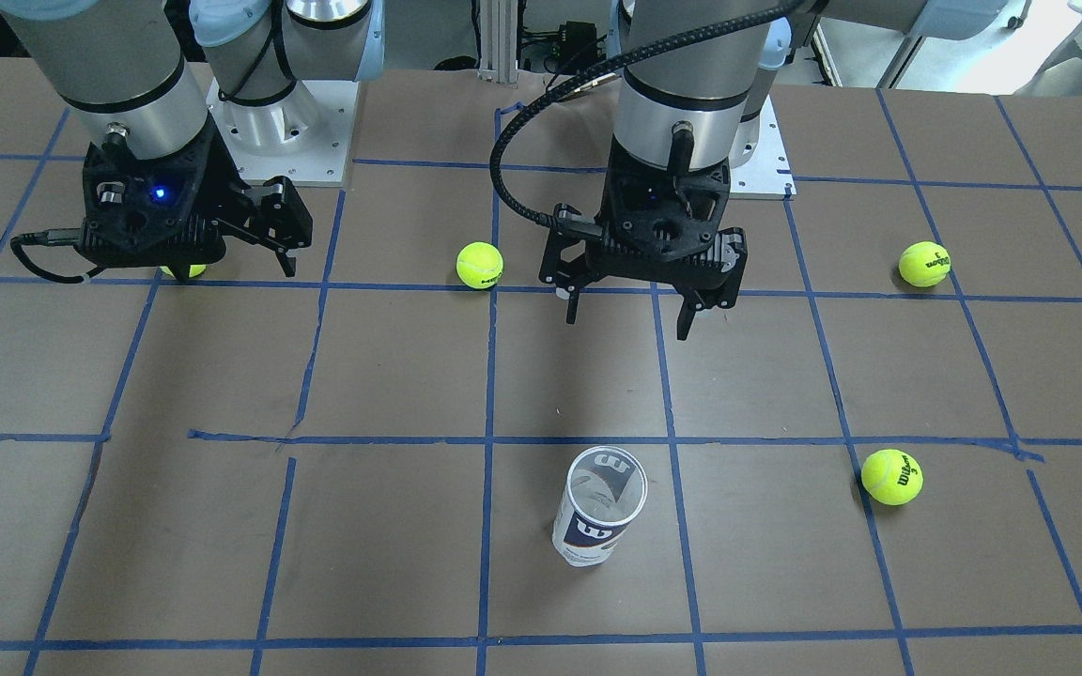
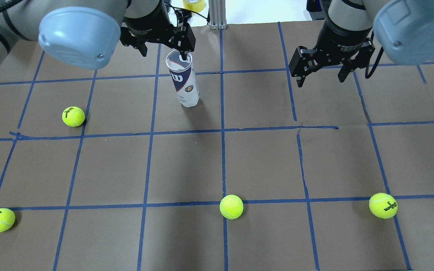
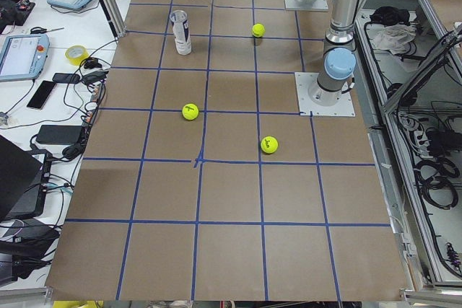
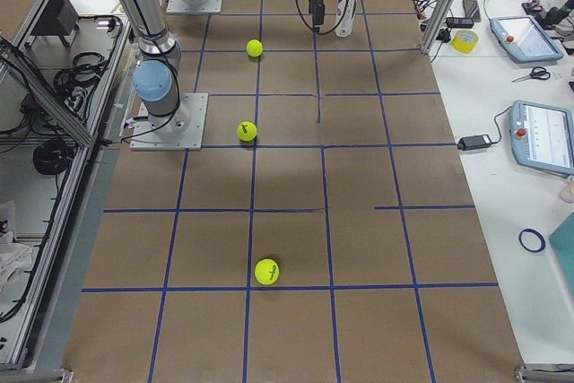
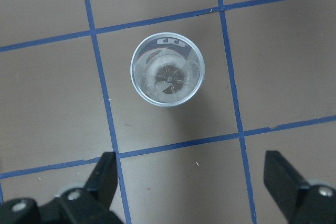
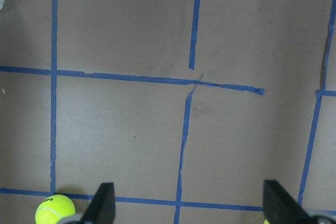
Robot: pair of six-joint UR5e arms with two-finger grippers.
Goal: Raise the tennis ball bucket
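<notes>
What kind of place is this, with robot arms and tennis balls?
Probably a robot testing lab: the left arm and right arm are bolted to a table with a blue tape grid, and control tablets sit alongside.

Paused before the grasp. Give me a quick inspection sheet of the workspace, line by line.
Surface: brown table with a blue tape grid, some strips crooked.
Job's things: tennis ball bucket upright, open-topped, empty inside.
Clutter: four tennis balls loose on the table, none touching the bucket.
Grippers: left gripper open above the table, bucket not between its fingers; right gripper open, holding nothing.
Cables: black cable loops off the left wrist, apart from the bucket.
Surroundings: side bench with tablets and a tape roll.
</notes>
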